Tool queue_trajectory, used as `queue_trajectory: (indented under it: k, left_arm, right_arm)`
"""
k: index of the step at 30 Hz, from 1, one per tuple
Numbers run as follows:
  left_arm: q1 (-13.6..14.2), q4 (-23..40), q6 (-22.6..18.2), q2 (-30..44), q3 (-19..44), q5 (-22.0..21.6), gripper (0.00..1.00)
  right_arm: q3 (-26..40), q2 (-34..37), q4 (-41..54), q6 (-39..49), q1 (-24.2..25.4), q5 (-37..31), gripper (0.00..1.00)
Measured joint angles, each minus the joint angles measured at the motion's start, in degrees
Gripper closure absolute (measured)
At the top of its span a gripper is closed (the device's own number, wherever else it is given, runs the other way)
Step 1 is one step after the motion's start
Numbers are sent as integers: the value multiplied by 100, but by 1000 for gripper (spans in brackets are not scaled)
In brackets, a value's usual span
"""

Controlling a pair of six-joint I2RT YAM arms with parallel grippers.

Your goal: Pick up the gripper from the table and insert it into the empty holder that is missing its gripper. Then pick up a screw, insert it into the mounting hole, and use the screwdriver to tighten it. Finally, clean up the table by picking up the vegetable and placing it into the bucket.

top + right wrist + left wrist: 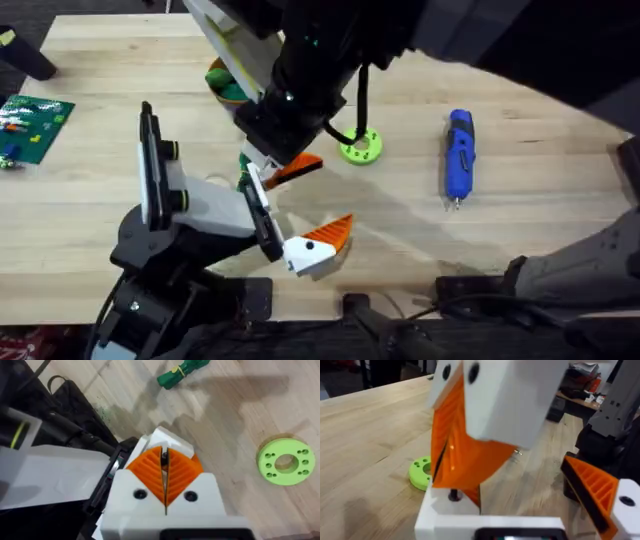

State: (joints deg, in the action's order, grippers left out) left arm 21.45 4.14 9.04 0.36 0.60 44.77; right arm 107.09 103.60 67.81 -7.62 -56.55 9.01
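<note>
- Step in hand: putting the screw into the mounting hole of the gripper (300, 165), already on the holder (258, 200), the finger mount of the left arm.
- End effector: the right gripper (164, 467) is clamped on the screw, its orange pads closed on it at the part's white base. It hangs directly over the holder's free end.
- Part position: the orange wedge with its white base is already in place on the holder.
- Procedure: align the screw with the mounting hole's axis. Set it in straight, without tilting.
- Keep the clamp firm until the screw is in the mounting hole.
- Caution: a skewed push may jam the screw or shift the left arm.
- Remaining items: the screwdriver (458, 155) lies well apart from the holder, the bucket (222, 85) lies beyond it, and the vegetable (182, 372) is near it.
</note>
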Motion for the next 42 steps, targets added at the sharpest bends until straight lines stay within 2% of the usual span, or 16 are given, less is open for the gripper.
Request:
queue_trajectory:
  k: [42]
  left_arm:
    - [0, 0, -24, 0, 0, 26, 18]
  right_arm:
    - [80, -107, 85, 0, 9, -19, 993]
